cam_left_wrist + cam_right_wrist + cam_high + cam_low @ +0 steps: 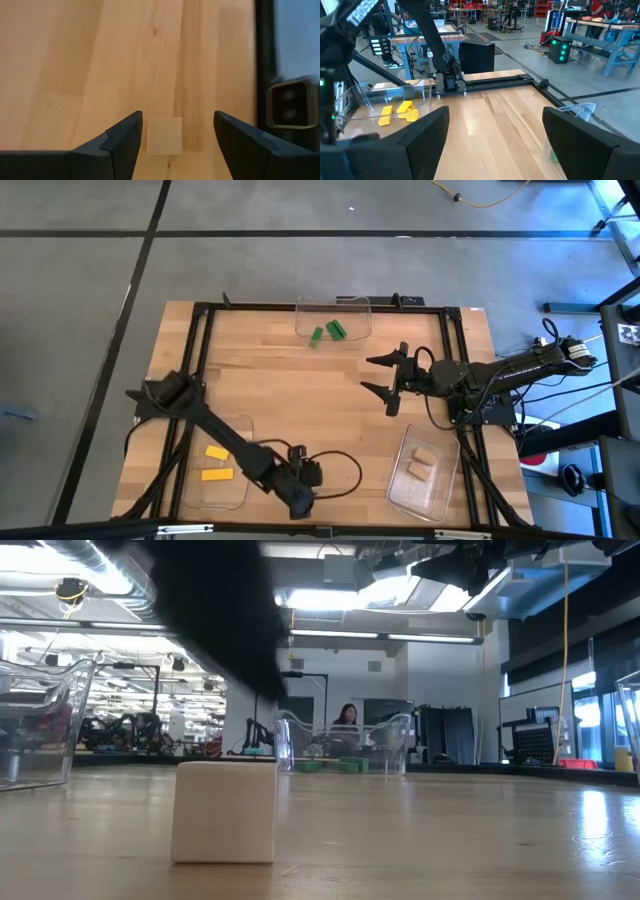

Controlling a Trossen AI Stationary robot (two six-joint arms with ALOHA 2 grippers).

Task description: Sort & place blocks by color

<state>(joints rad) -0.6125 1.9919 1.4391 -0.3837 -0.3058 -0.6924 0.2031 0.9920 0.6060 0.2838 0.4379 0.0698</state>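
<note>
Left wrist view: the left gripper point(177, 137) hangs with fingers apart astride a tan wood block point(164, 135) on the light wooden tabletop point(300, 395) at lower centre. Right gripper point(383, 383), spread wide, hovers right of centre. Beyond, a workshop with benches.
</note>
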